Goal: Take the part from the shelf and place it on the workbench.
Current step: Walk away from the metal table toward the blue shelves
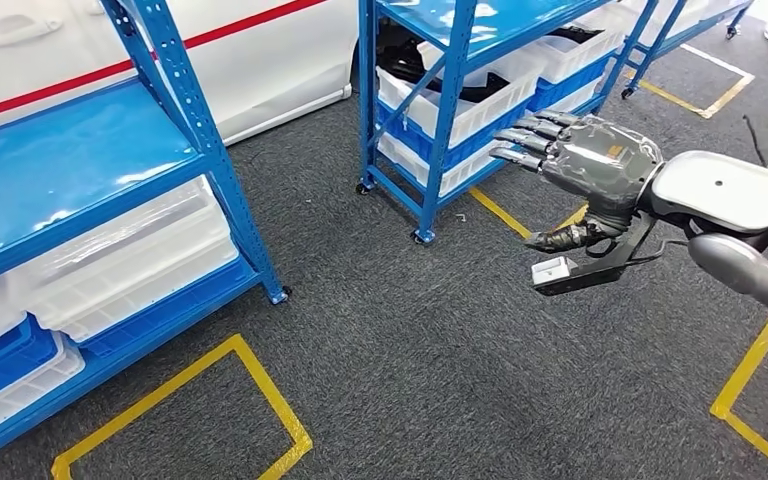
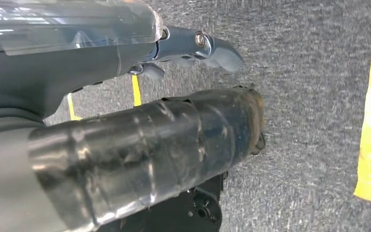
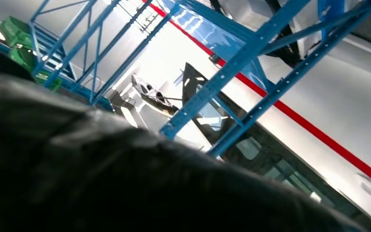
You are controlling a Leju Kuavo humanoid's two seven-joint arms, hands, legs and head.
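Observation:
My right hand (image 1: 582, 160) is raised in the head view at the right, its fingers (image 1: 527, 138) stretched out and apart, holding nothing. It points toward a blue shelf (image 1: 445, 110) a short way ahead. On that shelf stand white bins (image 1: 480, 105) with black parts (image 1: 465, 88) in them, apart from the hand. In the right wrist view the hand is a dark blur (image 3: 125, 183) before blue shelf struts (image 3: 241, 63). My left hand (image 2: 140, 145) hangs over the grey carpet, its thick thumb and one finger (image 2: 212, 48) holding nothing.
A second blue shelf (image 1: 200, 140) with white and blue bins (image 1: 130, 250) stands close at the left. Behind both shelves is a white vehicle body with a red stripe (image 1: 240, 30). Yellow tape (image 1: 270, 400) marks boxes on the grey carpet (image 1: 430, 340).

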